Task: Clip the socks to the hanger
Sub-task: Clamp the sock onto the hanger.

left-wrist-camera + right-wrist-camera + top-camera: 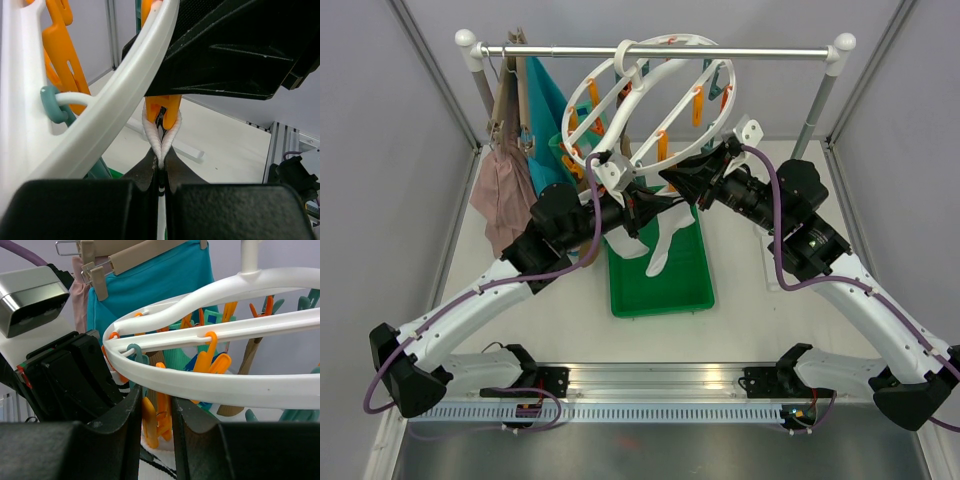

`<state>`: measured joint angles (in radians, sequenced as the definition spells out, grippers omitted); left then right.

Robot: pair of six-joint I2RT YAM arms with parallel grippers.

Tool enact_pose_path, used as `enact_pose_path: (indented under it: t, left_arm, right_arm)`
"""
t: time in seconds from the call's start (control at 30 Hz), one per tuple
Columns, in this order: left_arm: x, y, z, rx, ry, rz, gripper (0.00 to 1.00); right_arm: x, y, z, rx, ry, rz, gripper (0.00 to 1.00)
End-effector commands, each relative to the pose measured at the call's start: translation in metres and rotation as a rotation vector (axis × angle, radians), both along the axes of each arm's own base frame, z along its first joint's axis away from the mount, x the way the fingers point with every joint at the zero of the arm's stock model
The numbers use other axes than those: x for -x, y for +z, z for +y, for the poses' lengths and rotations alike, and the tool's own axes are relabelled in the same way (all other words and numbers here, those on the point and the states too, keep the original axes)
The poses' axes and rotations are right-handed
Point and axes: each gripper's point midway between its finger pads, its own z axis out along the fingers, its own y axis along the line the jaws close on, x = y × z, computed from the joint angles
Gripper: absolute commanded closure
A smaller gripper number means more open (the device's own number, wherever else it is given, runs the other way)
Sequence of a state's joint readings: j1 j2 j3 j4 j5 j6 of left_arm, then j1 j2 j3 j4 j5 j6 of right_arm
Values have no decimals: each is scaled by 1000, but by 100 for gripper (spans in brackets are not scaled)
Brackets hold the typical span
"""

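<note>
My left claw (161, 167) pinches the cuff of the white sock (148, 127), holding it up under the near rim of the hanger (125, 87) into the orange peg (169, 106); my right claw (156, 412) squeezes that peg's top (to part its mouth, I judge).

Bright even light, wrist fg blurry

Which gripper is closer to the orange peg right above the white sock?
Right. The right gripper is closed on the peg itself; the left gripper is just below the peg, shut on the sock, whose edge reaches the peg's mouth.
</note>
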<state>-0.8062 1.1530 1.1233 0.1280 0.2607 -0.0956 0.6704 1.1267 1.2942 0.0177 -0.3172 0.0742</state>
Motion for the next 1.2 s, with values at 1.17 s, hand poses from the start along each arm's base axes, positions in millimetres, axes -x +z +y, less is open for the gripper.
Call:
enact_pose_path:
  t: [1.17]
  left_arm:
    - [-1,6,2,-19,0,-53,98]
  right_arm:
    - [10,7,-4,29,12,-23,100]
